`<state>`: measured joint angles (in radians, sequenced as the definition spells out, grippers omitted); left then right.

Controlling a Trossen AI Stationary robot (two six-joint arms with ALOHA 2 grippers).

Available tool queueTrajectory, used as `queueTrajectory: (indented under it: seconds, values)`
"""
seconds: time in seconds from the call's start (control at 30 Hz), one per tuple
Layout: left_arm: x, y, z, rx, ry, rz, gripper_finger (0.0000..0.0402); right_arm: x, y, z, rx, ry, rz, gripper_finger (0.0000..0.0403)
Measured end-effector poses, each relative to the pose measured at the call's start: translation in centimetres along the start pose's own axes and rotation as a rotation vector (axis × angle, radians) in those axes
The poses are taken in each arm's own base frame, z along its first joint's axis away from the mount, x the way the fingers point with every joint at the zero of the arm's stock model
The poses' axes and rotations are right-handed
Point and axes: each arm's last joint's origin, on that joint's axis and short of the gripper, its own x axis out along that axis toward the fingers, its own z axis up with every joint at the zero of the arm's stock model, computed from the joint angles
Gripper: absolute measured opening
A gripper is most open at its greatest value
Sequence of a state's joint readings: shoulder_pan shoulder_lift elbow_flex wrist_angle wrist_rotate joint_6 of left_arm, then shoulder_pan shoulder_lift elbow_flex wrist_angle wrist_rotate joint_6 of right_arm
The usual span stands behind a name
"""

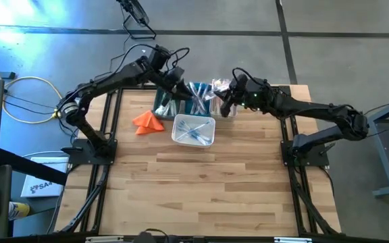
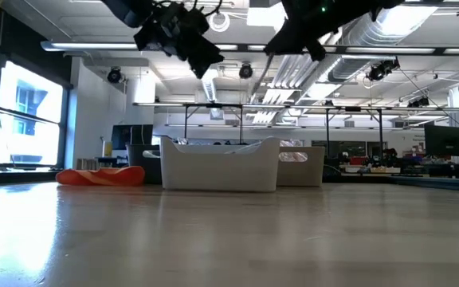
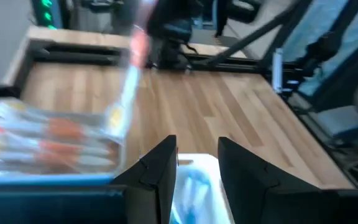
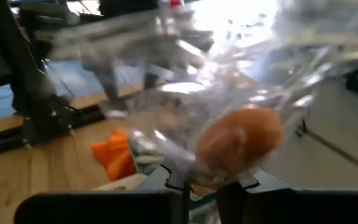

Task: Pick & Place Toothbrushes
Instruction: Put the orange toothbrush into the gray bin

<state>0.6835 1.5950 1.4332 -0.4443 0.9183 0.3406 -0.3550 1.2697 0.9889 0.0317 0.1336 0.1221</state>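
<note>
Right pincer point(image 4: 201, 180): clenched on a toothbrush in a clear plastic wrapper with an orange end point(image 4: 238, 140); the right wrist view shows this grip, the wrapper filling most of that picture.
Right pincer, from above: the high view places it point(image 1: 227, 101) over the far right of the bins.
Left pincer point(image 3: 197, 165): released, a gap between its two dark fingers point(image 3: 160, 171), nothing between them; the left wrist view shows it over blue wrapped toothbrushes point(image 3: 191, 193) just below.
Left pincer, from above: it point(image 1: 179, 89) hangs over the far bins near the bench's back edge.
White rectangular bin point(image 1: 193, 131): on the wooden bench point(image 1: 201, 189), holding blue-handled toothbrushes; the low view shows only its wall point(image 2: 220, 166), not the contents.
Orange-handled toothbrushes in wrappers point(image 3: 42, 140): a blurred pile in a clear, whitish bin, seen in the left wrist view.
Orange folded cloth point(image 1: 148, 121): on the bench, just beside the bins.
</note>
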Motion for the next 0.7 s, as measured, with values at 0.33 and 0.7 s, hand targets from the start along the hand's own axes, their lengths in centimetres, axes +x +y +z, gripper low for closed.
queueTrajectory:
  seconds: [0.33, 0.7]
  values:
    - [-0.3, -1.6, -4.5, -0.003, -0.054, 0.0, 0.0116, 0.9, -4.2, -2.1, 0.154, 0.208, -0.151, 0.0035]
    - [-2.3, -5.2, -7.3, -0.014, -0.13, 0.117, 0.0116, 2.4, -7.7, -4.8, 0.301, 0.41, -0.101, 0.0035]
